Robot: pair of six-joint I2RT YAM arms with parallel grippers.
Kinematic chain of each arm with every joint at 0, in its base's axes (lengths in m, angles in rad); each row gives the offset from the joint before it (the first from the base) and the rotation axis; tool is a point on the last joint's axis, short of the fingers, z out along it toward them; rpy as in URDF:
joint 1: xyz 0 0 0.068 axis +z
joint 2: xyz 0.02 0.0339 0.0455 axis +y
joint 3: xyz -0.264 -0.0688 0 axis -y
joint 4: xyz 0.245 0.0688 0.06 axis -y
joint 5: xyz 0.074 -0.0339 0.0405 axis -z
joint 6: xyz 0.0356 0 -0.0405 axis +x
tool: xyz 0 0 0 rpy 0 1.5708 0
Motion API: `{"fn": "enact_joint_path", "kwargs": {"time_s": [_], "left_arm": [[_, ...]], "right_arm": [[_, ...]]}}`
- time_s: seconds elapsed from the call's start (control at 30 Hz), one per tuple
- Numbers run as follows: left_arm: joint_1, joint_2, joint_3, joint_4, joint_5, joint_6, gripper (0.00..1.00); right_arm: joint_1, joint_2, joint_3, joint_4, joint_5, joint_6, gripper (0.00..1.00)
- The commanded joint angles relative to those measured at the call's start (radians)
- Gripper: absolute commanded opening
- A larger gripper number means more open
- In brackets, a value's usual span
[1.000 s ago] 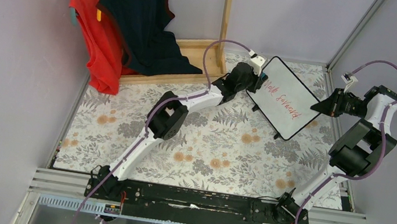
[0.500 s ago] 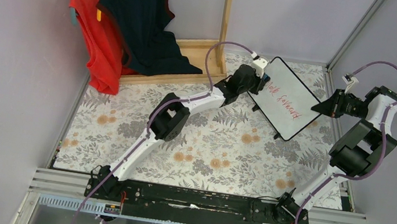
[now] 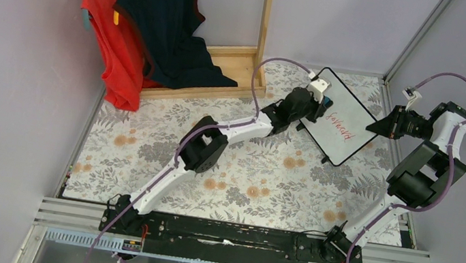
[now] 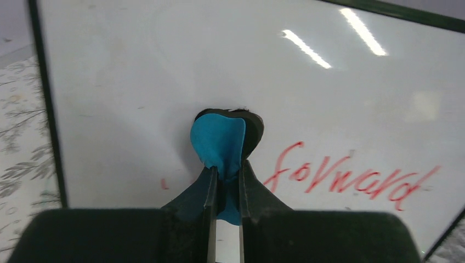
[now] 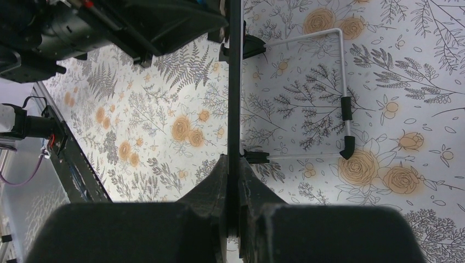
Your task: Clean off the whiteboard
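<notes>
From above, the whiteboard (image 3: 351,114) stands at the far right of the floral surface (image 3: 245,174), its long axis running diagonally from far left to near right and its written face tilted leftward. The left wrist view shows the left gripper (image 4: 225,178) pinched on a blue eraser (image 4: 218,143) held against the board beside red lettering. In the right wrist view, the right gripper (image 5: 234,167) clamps the board's edge.
</notes>
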Motion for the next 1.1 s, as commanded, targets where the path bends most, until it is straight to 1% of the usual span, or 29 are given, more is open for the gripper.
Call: {"fn": "enact_joint_path", "kwargs": {"time_s": [0.0, 0.27, 0.53, 0.77, 0.9, 1.07], "left_arm": [[-0.068, -0.053, -0.019, 0.104, 0.073, -0.037, 0.0], [-0.05, -0.057, 0.008, 0.062, 0.027, 0.033, 0.0], [0.06, -0.04, -0.006, 0.053, 0.035, -0.027, 0.0], [0.131, -0.016, 0.019, 0.026, 0.003, 0.023, 0.0], [0.142, -0.008, 0.038, 0.013, 0.006, 0.039, 0.0], [0.114, 0.002, 0.037, 0.021, 0.019, 0.032, 0.0]], "right_arm": [[0.022, -0.006, -0.014, -0.055, 0.023, -0.063, 0.0], [0.022, -0.009, -0.019, -0.059, 0.023, -0.065, 0.0], [0.023, -0.008, -0.022, -0.084, 0.017, -0.116, 0.0], [0.022, -0.01, -0.026, -0.107, 0.019, -0.145, 0.0], [0.022, -0.005, -0.025, -0.108, 0.01, -0.146, 0.0], [0.022, 0.005, -0.014, -0.115, 0.002, -0.146, 0.0]]}}
